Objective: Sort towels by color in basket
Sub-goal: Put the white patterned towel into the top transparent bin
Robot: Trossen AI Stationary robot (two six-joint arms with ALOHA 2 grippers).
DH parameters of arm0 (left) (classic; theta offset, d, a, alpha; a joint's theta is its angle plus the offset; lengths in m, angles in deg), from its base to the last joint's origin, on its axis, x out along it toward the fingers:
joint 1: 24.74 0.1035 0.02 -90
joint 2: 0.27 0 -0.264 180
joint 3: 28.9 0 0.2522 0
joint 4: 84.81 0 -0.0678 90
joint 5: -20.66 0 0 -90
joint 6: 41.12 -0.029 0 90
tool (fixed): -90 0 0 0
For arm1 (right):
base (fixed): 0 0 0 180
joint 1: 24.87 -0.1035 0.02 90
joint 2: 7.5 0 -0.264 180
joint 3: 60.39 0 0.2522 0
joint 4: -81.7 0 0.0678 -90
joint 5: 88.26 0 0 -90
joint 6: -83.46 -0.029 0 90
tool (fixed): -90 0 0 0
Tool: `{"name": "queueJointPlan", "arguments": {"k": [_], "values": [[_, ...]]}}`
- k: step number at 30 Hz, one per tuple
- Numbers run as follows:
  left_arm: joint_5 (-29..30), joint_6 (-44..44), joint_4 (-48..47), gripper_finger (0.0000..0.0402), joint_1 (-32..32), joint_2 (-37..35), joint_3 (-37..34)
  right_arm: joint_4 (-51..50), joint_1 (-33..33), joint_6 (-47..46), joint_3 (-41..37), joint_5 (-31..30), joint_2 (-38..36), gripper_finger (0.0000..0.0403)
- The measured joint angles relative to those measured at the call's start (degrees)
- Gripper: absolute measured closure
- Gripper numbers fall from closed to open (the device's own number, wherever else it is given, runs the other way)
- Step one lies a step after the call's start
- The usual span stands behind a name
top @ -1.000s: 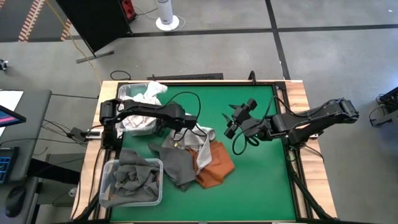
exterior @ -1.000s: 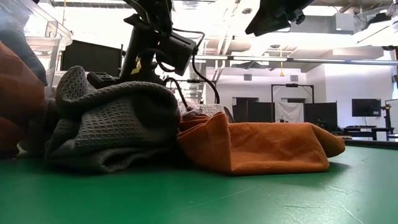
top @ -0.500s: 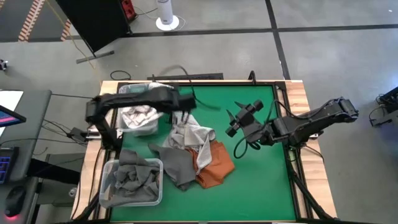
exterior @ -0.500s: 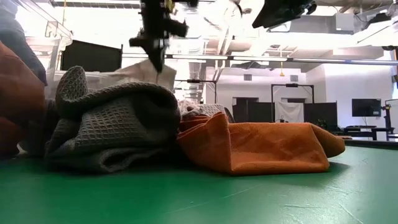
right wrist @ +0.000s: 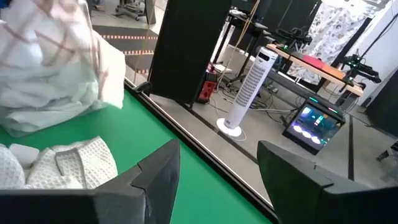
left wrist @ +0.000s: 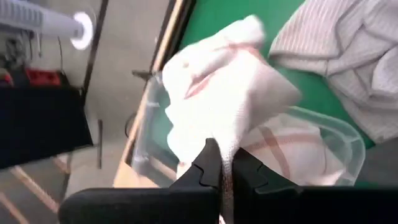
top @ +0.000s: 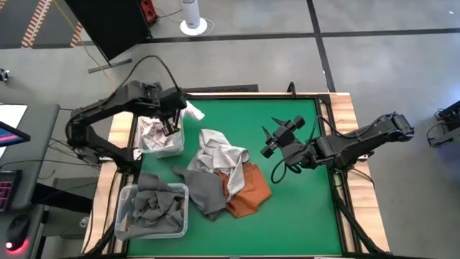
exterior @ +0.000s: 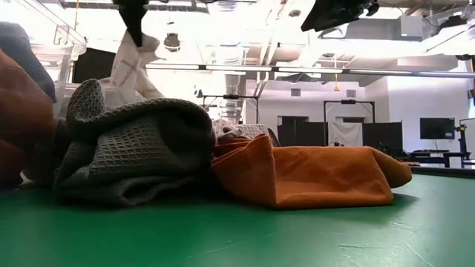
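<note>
Left gripper [top: 169, 128]: fingers [left wrist: 208, 167] pressed together on a pinch of the white checked towel [left wrist: 230, 99]. The towel hangs from the fingers, raised above the clear bin [top: 159, 147] at the far-left corner of the table [top: 302, 208]. That bin holds more white checked cloth directly below the fingers. In the low view the same towel [exterior: 132, 68] dangles from the fingers, above and behind the grey heap.

Out from the left fingers, toward the table's middle: a loose pile of towels. A light grey waffle towel [top: 219, 155] lies on top, nearest the fingers. A dark grey towel [top: 205, 191] spreads beneath it on the near side. A rust-orange towel [top: 248, 191] lies at the pile's right edge, touching both. In the low view the dark grey towel [exterior: 133, 148] is bunched high and the rust-orange towel [exterior: 312, 178] lies flatter beside it, touching.

A second clear bin [top: 152, 212] sits at the near-left corner, well apart from the left fingers, filled with dark grey towels.

Right gripper [top: 272, 140]: fingers [right wrist: 155, 174] apart, holding nothing, hovering over bare green table right of the pile. Beyond these fingers, the light grey waffle towel [right wrist: 59, 165], then the raised white checked towel [right wrist: 56, 68].
</note>
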Motion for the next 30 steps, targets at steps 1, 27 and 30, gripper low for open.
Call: {"name": "queueJointPlan", "arguments": {"k": [1,27,30], "values": [[-0.2,0.7,0.4,0.0401,0.4,-0.7,-1.8,0.3,-0.1,0.0,0.0,0.0,0.0,0.0159],[-6.0,-10.3,24.3,0.0361,16.5,-1.6,-43.3,0.9,-2.0,0.6,0.0,0.1,0.0,0.0159],[-11.7,-10.1,24.1,0.0316,16.2,-1.7,-43.3,0.9,-2.0,0.6,0.0,0.1,0.0,0.0159]]}}
